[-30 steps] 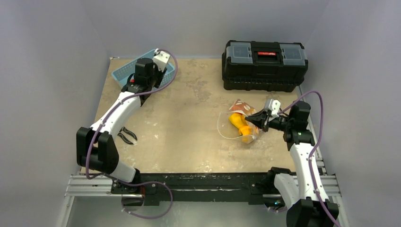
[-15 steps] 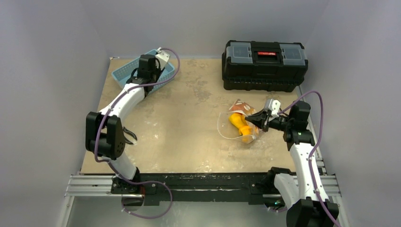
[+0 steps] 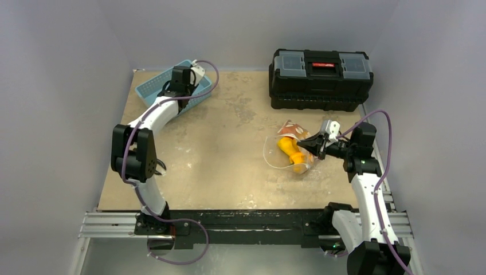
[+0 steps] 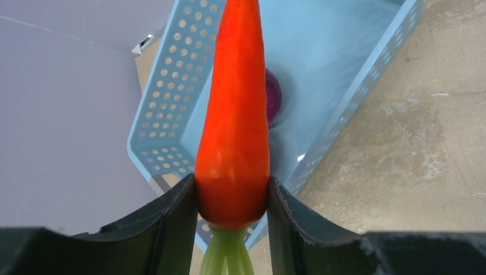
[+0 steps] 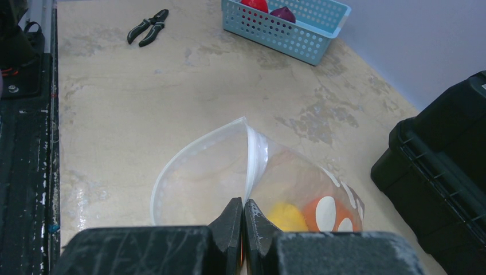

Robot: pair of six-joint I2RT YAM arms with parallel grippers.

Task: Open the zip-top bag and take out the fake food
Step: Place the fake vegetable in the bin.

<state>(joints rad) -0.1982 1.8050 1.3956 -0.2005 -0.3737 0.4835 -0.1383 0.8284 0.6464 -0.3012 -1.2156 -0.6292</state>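
1. Since a second ago, the left arm [image 3: 155, 114] has pulled its elbow in. The right arm [image 3: 367, 183] has not moved.
2. The left claw [image 4: 232, 189] is clamped on a red carrot [image 4: 235, 114]. The carrot sticks out past the fingers, over the blue basket [image 4: 166, 97].
3. A purple food [image 4: 274, 97] lies in the basket, behind the carrot.
4. The right claw [image 5: 243, 212] is shut tight on the rim of the bag [image 5: 195, 172]. The bag lies open on the table [image 5: 114, 114], right in front of the claw.
5. Yellow food [image 5: 286, 216] and orange food [image 5: 311, 217] sit inside the bag, just beside the claw's tips.

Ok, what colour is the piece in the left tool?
Orange-red carrot with a pale green stem, clearest in the left wrist view.
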